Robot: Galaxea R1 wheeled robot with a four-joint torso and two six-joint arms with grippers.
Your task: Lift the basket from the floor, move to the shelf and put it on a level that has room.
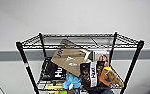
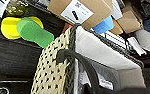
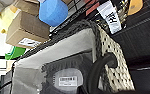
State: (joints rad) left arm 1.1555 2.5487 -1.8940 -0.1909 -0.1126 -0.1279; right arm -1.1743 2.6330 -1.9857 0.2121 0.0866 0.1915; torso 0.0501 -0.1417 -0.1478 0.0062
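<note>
Basket (image 2: 91, 50) up against the shelf (image 1: 78, 57) — its grey braided rim sits just beside the cardboard boxes (image 2: 81, 11) on a cluttered tier. Top level (image 1: 78, 40) bare wire. Grippers' grip — can't tell.

The shelf (image 1: 126, 75) is a black wire rack standing against a pale wall. Its top level (image 1: 78, 41) is a wire grid. On the tier below, a tan cardboard box (image 1: 69, 57) leans tilted across the middle, a black printed pack (image 1: 51, 70) lies toward the left edge, dark snack bags (image 1: 91, 72) stand near the front, and an orange-brown plush toy (image 1: 112, 77) sits at the right front corner.
</note>
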